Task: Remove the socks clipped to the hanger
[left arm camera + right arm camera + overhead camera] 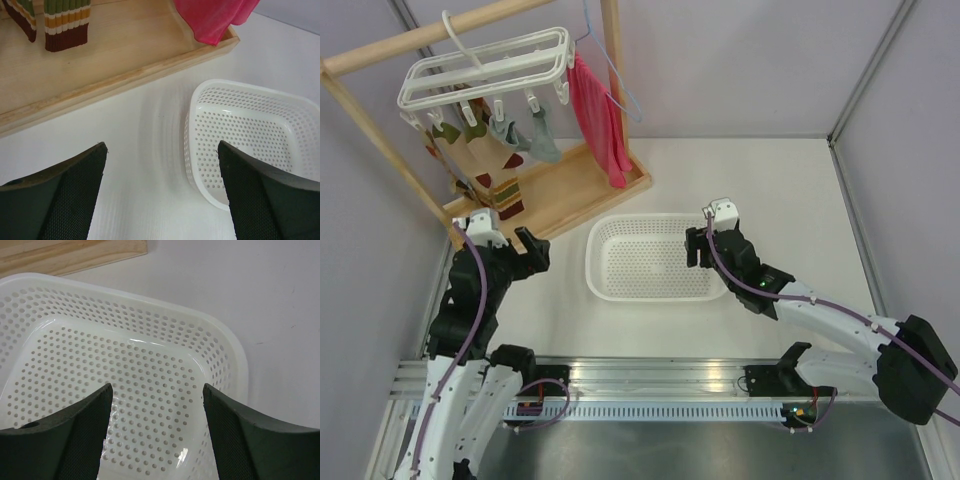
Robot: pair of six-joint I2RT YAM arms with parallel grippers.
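The white frame hanger (485,68) hangs by its hook from the wooden rail at the top left. Several socks (490,150), argyle-patterned and grey-green, dangle from its clips; their striped cuffs (67,27) reach down to the wooden base. My left gripper (510,238) is high above the table just in front of that base, open, with only bare table between its fingers (161,150). My right gripper (705,243) hovers over the right end of the white basket, open and holding nothing (157,387).
A perforated white basket (602,262) (200,100) (220,330) lies mid-table between the arms. A red cloth (598,120) (210,15) hangs on a thin blue wire hanger to the right of the socks. The rack's wooden tray base (575,190) (115,80) has a raised edge. Grey walls close in the table.
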